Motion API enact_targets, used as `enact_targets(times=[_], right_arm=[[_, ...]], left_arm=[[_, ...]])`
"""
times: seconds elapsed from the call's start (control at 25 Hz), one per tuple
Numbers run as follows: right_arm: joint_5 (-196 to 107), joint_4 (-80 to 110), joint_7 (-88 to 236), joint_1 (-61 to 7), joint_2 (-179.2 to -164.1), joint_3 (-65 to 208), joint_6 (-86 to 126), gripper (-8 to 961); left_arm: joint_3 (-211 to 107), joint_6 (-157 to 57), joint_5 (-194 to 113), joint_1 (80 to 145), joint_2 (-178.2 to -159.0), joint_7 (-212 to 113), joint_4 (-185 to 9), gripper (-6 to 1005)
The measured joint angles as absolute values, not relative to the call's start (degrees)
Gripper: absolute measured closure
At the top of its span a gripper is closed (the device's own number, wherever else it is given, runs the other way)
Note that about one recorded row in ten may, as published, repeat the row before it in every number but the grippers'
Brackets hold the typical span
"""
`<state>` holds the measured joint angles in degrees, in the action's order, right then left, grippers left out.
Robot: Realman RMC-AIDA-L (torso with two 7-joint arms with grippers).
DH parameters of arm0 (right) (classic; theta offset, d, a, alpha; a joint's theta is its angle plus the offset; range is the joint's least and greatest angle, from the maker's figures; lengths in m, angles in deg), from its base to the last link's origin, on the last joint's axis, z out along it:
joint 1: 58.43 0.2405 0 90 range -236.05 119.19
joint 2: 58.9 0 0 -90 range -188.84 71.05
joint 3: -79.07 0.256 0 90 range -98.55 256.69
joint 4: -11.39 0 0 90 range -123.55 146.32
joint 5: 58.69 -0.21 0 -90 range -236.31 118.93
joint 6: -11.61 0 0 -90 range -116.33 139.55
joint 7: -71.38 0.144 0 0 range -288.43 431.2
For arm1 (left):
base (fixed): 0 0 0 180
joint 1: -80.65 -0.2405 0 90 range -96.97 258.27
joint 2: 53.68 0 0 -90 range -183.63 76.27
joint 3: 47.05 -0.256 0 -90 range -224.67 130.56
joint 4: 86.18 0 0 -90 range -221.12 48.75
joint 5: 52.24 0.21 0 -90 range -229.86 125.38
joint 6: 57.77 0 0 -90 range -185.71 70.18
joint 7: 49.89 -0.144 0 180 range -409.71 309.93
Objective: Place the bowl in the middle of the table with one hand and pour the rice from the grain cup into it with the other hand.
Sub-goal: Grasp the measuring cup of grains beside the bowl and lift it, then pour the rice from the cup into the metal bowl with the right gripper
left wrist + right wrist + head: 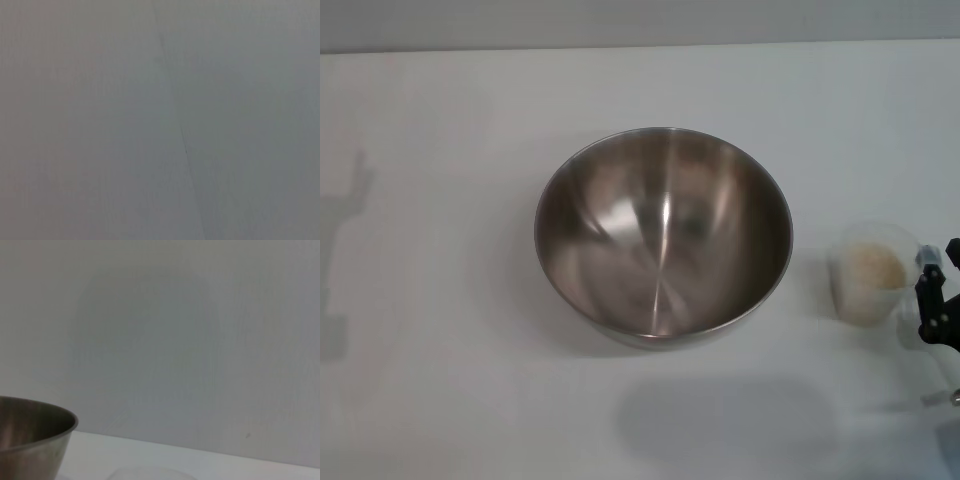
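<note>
Overhead head view; low wrist views

Plain grey wall (640, 22) behind; nothing else.

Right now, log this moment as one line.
bowl mid-table, empty | grain cup right of it, holding rice | right end effector beside cup, no grasp | left arm unseen

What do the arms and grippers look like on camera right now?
Little shows. Only part of the right gripper is visible at the head view's right edge beside the grain cup: black, angular, jointed finger pieces with a small bluish-grey detail on top and a pale metallic bit below. No cables or markings can be made out. The left gripper appears in no view.
</note>
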<state>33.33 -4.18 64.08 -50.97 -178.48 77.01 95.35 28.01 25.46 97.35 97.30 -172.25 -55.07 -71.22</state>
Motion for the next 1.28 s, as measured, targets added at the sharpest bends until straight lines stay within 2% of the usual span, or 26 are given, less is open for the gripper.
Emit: enact_targets(times=[0.4, 0.88, 1.28], right_arm=[[33.3, -4.2, 63.9, -51.1, -178.55, 79.1, 97.0, 906], [33.3, -2.4, 63.8, -50.7, -178.41, 81.9, 110.2, 948], [33.9, 0.8, 54.1, -39.1, -178.16, 82.3, 113.0, 947]], left_arm=[[28.0, 25.5, 97.3, 97.4, -172.33, -55.1, -71.3, 187], [27.5, 24.9, 97.4, 97.2, -172.50, -54.9, -71.4, 187], [25.1, 24.7, 97.4, 96.1, -172.69, -54.6, -71.5, 187]])
